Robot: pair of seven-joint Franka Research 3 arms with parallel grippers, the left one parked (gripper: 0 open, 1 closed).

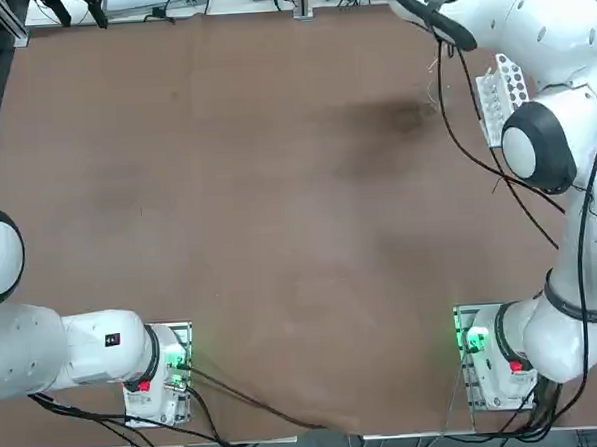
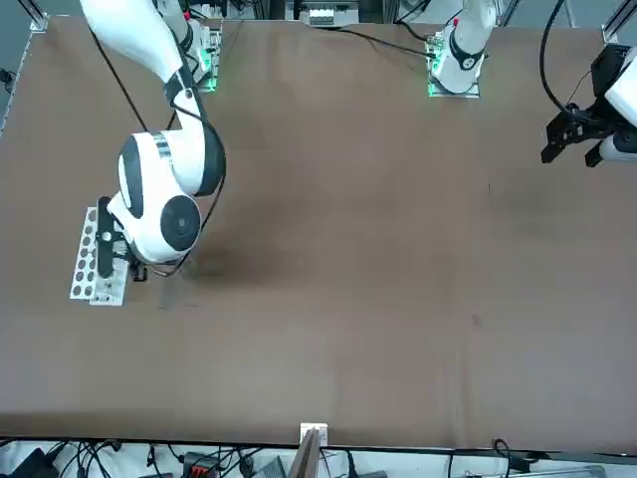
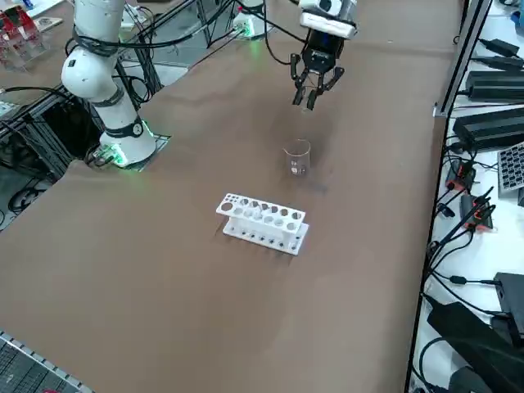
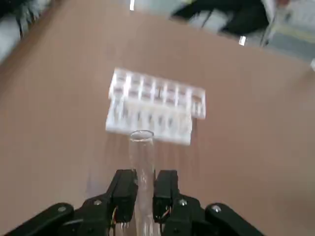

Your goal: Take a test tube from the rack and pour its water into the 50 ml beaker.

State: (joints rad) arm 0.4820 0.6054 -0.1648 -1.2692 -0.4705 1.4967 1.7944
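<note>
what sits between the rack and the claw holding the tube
In the right side view, the 50 ml beaker stands between the rack and the right claw, which is shut on the test tube.

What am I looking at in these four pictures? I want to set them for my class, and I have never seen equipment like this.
These are four camera views of one moment at a brown table with two white robot arms. One camera looks straight down, one faces the robot from across the table, one looks down from its right side, and one sits on the working arm's wrist. In the side view, a white rack with round holes stands on the table, and beyond it a small clear beaker. The right gripper, a two-fingered hand, hangs in the air beyond the beaker. The wrist view shows it shut on a thin glass test tube. Any water inside is too faint to see.
</note>
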